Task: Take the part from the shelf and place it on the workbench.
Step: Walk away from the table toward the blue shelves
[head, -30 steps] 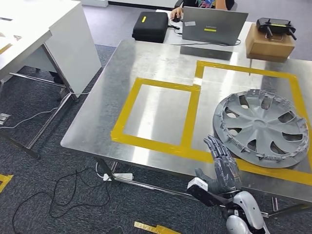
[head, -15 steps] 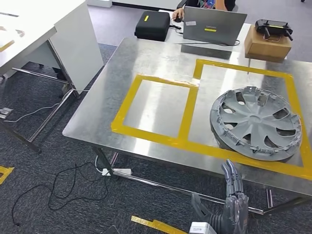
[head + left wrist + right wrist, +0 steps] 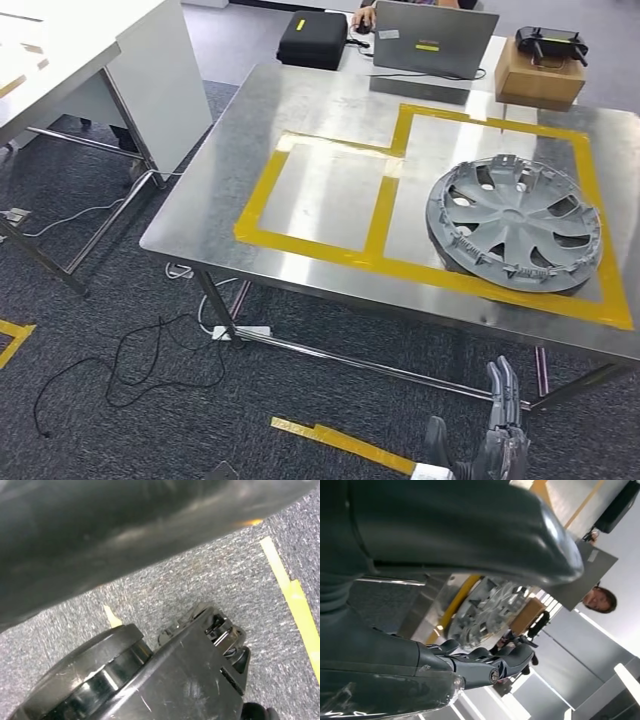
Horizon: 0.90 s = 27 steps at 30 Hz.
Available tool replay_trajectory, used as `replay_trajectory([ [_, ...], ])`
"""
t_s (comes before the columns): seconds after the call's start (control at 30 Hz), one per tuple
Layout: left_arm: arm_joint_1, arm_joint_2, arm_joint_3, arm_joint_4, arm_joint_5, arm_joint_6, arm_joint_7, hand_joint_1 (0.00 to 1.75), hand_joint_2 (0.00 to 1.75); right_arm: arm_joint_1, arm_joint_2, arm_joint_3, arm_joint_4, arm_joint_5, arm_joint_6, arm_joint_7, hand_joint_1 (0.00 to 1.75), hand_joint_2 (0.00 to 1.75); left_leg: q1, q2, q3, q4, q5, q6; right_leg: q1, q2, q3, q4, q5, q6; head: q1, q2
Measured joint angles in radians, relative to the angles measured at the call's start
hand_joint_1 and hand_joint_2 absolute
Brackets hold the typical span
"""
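The part, a grey wheel cover (image 3: pixel 517 222), lies flat on the steel workbench (image 3: pixel 332 110) inside the right yellow-taped rectangle. My right hand (image 3: pixel 502 430) hangs below and in front of the bench's near edge, fingers straight and apart, holding nothing. In the right wrist view its dark fingers (image 3: pixel 482 660) stretch out with the wheel cover (image 3: pixel 486 610) beyond them, apart from it. A dark blurred part of my left hand (image 3: pixel 113 525) crosses the left wrist view above grey carpet; how its fingers lie cannot be made out.
At the bench's far edge stand a laptop (image 3: pixel 430 38), a black case (image 3: pixel 313 40) and a cardboard box (image 3: pixel 540 72) with a controller on it. A person (image 3: pixel 601 599) sits behind the laptop. A white table (image 3: pixel 75 70) stands left. Cables (image 3: pixel 136 360) and yellow tape (image 3: pixel 343 442) lie on the carpet.
My right hand has dropped from the bench edge beside the wheel cover to well below the bench. The whole view has shifted; the wheel cover stays where it lay.
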Motion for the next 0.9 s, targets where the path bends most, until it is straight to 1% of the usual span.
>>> replay_trajectory([
  [0.03,0.001,0.0,0.002,0.0,0.002,0.001,-0.001,0.0,0.0,-0.001,0.015,-0.017,0.011,0.0,0.007,0.0,0.0,0.0,0.002,0.0,-0.003,0.001,0.004,-0.007,-0.001,-0.001,-0.008,-0.003,0.005,-0.008,0.0,0.0],
  [0.07,0.003,0.0,0.004,0.0,0.004,0.003,-0.001,0.0,0.0,-0.007,0.031,-0.04,0.028,-0.003,0.015,-0.002,0.0,0.0,0.003,-0.001,-0.008,0.007,-0.007,-0.013,-0.002,-0.003,-0.017,-0.005,0.014,-0.018,0.0,0.0],
  [0.1,0.005,0.0,0.007,0.0,0.006,0.004,-0.002,0.0,0.0,-0.017,0.047,-0.068,0.055,-0.01,0.022,-0.007,0.0,0.0,0.005,-0.002,-0.016,0.027,-0.035,-0.018,-0.003,-0.005,-0.026,-0.007,0.024,-0.028,-0.002,0.0],
  [0.13,0.008,-0.001,0.01,0.0,0.008,0.006,-0.003,0.0,0.0,-0.031,0.061,-0.103,0.094,-0.02,0.026,-0.02,0.0,0.0,0.007,-0.003,-0.027,0.064,-0.079,-0.023,-0.005,-0.007,-0.036,-0.009,0.035,-0.036,-0.004,0.0],
  [0.17,0.011,-0.001,0.015,0.0,0.01,0.009,-0.003,0.0,0.0,-0.051,0.071,-0.144,0.146,-0.035,0.033,-0.038,0.0,0.0,0.009,-0.003,-0.041,0.117,-0.131,-0.028,-0.004,-0.007,-0.048,-0.008,0.045,-0.04,-0.006,0.0],
  [0.2,0.012,-0.001,0.019,0.0,0.012,0.011,-0.003,0.0,0.0,-0.076,0.079,-0.19,0.207,-0.054,0.043,-0.059,0.0,0.0,0.011,-0.003,-0.053,0.178,-0.173,-0.031,-0.003,-0.008,-0.06,-0.007,0.056,-0.041,-0.007,0.0],
  [0.23,0.013,-0.001,0.024,0.0,0.015,0.013,-0.003,0.0,0.0,-0.106,0.085,-0.24,0.278,-0.071,0.055,-0.081,0.0,0.0,0.012,-0.003,-0.059,0.23,-0.195,-0.034,-0.002,-0.009,-0.073,-0.003,0.066,-0.041,-0.007,0.0],
  [0.27,0.013,-0.002,0.029,0.0,0.018,0.016,-0.003,0.0,0.0,-0.14,0.089,-0.293,0.356,-0.085,0.067,-0.099,0.0,0.0,0.013,-0.003,-0.055,0.258,-0.191,-0.035,-0.001,-0.009,-0.087,0.002,0.076,-0.04,-0.007,0.0],
  [0.3,0.012,-0.002,0.032,0.0,0.021,0.018,-0.002,0.0,0.0,-0.176,0.09,-0.345,0.434,-0.094,0.076,-0.112,0.0,0.0,0.014,-0.003,-0.036,0.255,-0.168,-0.036,-0.001,-0.009,-0.103,0.009,0.085,-0.037,-0.007,0.0],
  [0.33,0.009,-0.002,0.037,0.0,0.026,0.019,0.001,0.0,0.0,-0.21,0.09,-0.394,0.511,-0.098,0.079,-0.12,0.0,0.0,0.015,-0.003,-0.003,0.219,-0.137,-0.035,-0.002,-0.01,-0.119,0.018,0.093,-0.034,-0.007,0.0],
  [0.37,0.005,-0.003,0.042,0.0,0.032,0.021,0.004,0.0,0.0,-0.244,0.085,-0.441,0.592,-0.102,0.081,-0.124,0.0,0.0,0.016,-0.003,0.041,0.159,-0.115,-0.034,-0.002,-0.01,-0.135,0.026,0.1,-0.03,-0.007,0.0],
  [0.4,-0.001,-0.005,0.048,0.0,0.04,0.023,0.01,0.0,0.0,-0.279,0.077,-0.484,0.679,-0.108,0.086,-0.125,0.0,0.0,0.016,-0.004,0.085,0.091,-0.107,-0.031,-0.001,-0.01,-0.149,0.035,0.106,-0.025,-0.006,0.0],
  [0.43,-0.009,-0.007,0.054,0.0,0.048,0.026,0.017,0.0,0.0,-0.315,0.067,-0.523,0.766,-0.115,0.096,-0.126,0.0,0.0,0.015,-0.005,0.116,0.036,-0.11,-0.027,0.0,-0.01,-0.161,0.043,0.113,-0.019,-0.006,0.0],
  [0.47,-0.018,-0.009,0.06,0.0,0.057,0.03,0.026,0.0,0.0,-0.352,0.056,-0.559,0.858,-0.122,0.113,-0.126,0.0,0.0,0.013,-0.006,0.132,0.002,-0.118,-0.021,0.001,-0.01,-0.169,0.047,0.121,-0.012,-0.006,0.0],
  [0.5,-0.027,-0.012,0.067,0.0,0.065,0.034,0.035,0.0,0.0,-0.385,0.046,-0.59,0.944,-0.13,0.138,-0.12,0.0,0.0,0.01,-0.007,0.133,-0.01,-0.12,-0.013,0.001,-0.01,-0.175,0.048,0.13,-0.006,-0.005,0.0],
  [0.53,-0.035,-0.014,0.073,0.0,0.074,0.038,0.045,0.0,0.0,-0.414,0.037,-0.617,1.021,-0.137,0.168,-0.11,0.0,0.0,0.01,-0.006,0.125,-0.012,-0.114,-0.004,0.0,-0.01,-0.18,0.047,0.138,0.001,-0.006,0.0],
  [0.57,-0.044,-0.017,0.08,0.0,0.082,0.043,0.055,0.0,0.0,-0.439,0.028,-0.642,1.092,-0.142,0.197,-0.095,0.0,0.0,0.01,-0.004,0.115,-0.012,-0.103,0.005,-0.002,-0.009,-0.186,0.051,0.132,0.008,-0.006,0.0],
  [0.6,-0.053,-0.019,0.087,0.0,0.089,0.046,0.063,0.0,0.0,-0.458,0.02,-0.664,1.153,-0.145,0.22,-0.081,0.0,0.0,0.01,-0.003,0.103,-0.014,-0.092,0.015,-0.004,-0.007,-0.197,0.067,0.108,0.014,-0.005,0.0],
  [0.63,-0.062,-0.021,0.092,0.0,0.093,0.049,0.068,0.0,0.0,-0.474,0.013,-0.682,1.205,-0.147,0.235,-0.071,0.0,0.0,0.011,-0.001,0.089,-0.015,-0.079,0.022,-0.006,-0.005,-0.213,0.103,0.066,0.018,-0.003,0.0],
  [0.67,-0.07,-0.023,0.097,0.0,0.095,0.051,0.071,0.0,0.0,-0.488,0.007,-0.697,1.249,-0.148,0.243,-0.065,0.0,0.0,0.011,0.0,0.073,-0.015,-0.066,0.027,-0.007,-0.003,-0.232,0.159,0.011,0.023,-0.001,0.0],
  [0.7,-0.074,-0.023,0.1,0.0,0.098,0.053,0.073,0.0,0.0,-0.499,0.003,-0.709,1.285,-0.149,0.248,-0.059,0.0,0.0,0.009,0.0,0.057,-0.014,-0.054,0.03,-0.007,-0.002,-0.25,0.225,-0.038,0.025,0.0,0.0],
  [0.73,-0.078,-0.024,0.103,0.0,0.103,0.055,0.075,0.0,0.0,-0.51,-0.002,-0.718,1.317,-0.149,0.254,-0.048,0.0,0.0,0.008,0.001,0.04,-0.014,-0.04,0.03,-0.007,-0.002,-0.261,0.288,-0.068,0.027,0.001,0.0],
  [0.77,-0.08,-0.024,0.107,0.0,0.11,0.058,0.078,0.0,0.0,-0.52,-0.005,-0.726,1.343,-0.15,0.261,-0.03,0.0,0.0,0.006,0.002,0.023,-0.013,-0.028,0.029,-0.007,-0.002,-0.261,0.33,-0.074,0.027,0.001,0.0],
  [0.8,-0.085,-0.024,0.113,0.0,0.121,0.064,0.084,0.0,0.0,-0.53,-0.006,-0.735,1.367,-0.15,0.274,-0.003,0.0,0.0,0.005,0.003,0.006,-0.012,-0.015,0.028,-0.007,-0.002,-0.244,0.339,-0.055,0.026,0.001,0.0],
  [0.83,-0.091,-0.024,0.121,0.0,0.134,0.072,0.092,0.0,0.0,-0.538,-0.007,-0.742,1.389,-0.15,0.292,0.029,0.0,0.0,0.004,0.004,-0.011,-0.012,-0.002,0.026,-0.007,-0.002,-0.208,0.312,-0.024,0.022,0.001,0.0],
  [0.87,-0.101,-0.025,0.13,0.0,0.147,0.082,0.103,0.0,0.0,-0.547,-0.007,-0.748,1.408,-0.148,0.314,0.061,0.0,0.0,0.003,0.004,-0.023,-0.011,0.011,0.024,-0.006,-0.002,-0.156,0.254,0.002,0.017,0.001,0.0],
  [0.9,-0.115,-0.025,0.14,0.0,0.161,0.094,0.117,0.0,0.0,-0.555,-0.006,-0.752,1.425,-0.141,0.338,0.094,0.0,0.0,0.001,0.003,-0.034,-0.01,0.023,0.02,-0.004,-0.002,-0.091,0.174,0.016,0.011,0.002,0.0],
])
